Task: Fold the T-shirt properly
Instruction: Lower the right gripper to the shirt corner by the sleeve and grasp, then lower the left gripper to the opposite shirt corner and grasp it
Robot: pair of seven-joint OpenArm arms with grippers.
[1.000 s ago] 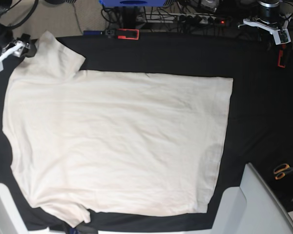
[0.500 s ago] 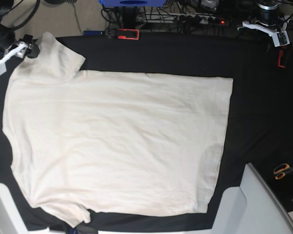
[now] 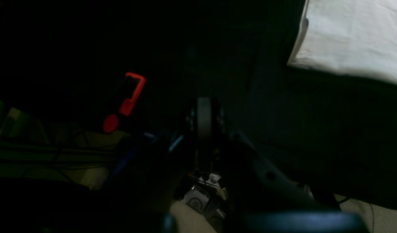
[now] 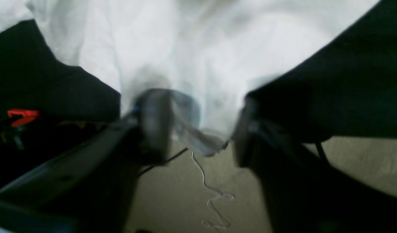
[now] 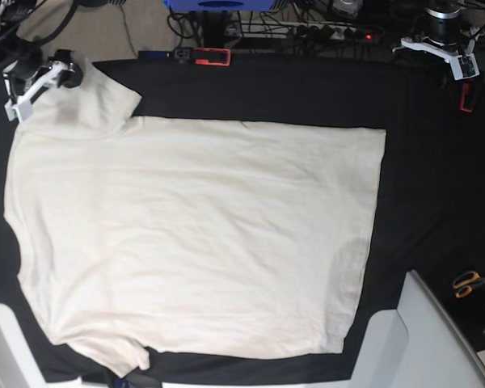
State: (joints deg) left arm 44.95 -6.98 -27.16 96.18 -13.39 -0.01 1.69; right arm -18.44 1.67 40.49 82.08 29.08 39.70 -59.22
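— Where is the T-shirt (image 5: 194, 234) right now?

— Spread flat on the black bench (image 5: 436, 186), taking up most of it. In the base view the hem runs down the right side and the sleeves sit at the left, one up at the far corner and one down near the front edge.

— And the right gripper (image 4: 198, 129)?

— It is at the tip of that far sleeve, at the bench's back-left corner in the base view. From its wrist camera the two fingers (image 4: 153, 123) stand apart, with the edge of the sleeve lying between them. The picture is blurred, so I cannot say whether cloth is actually pinched. A loose thread (image 4: 214, 191) dangles below over the floor.

— The left gripper (image 3: 203, 118)?

— Far off at the opposite back corner, well clear of the shirt. Its jaws are pressed together with nothing between them. Its camera is very dark; only a corner of the shirt shows at the top right.

— Anything else around?

— A red clamp (image 5: 212, 56) on the back edge, another red clamp (image 5: 466, 97) by the left arm, and orange-handled scissors (image 5: 471, 284) near the right edge.
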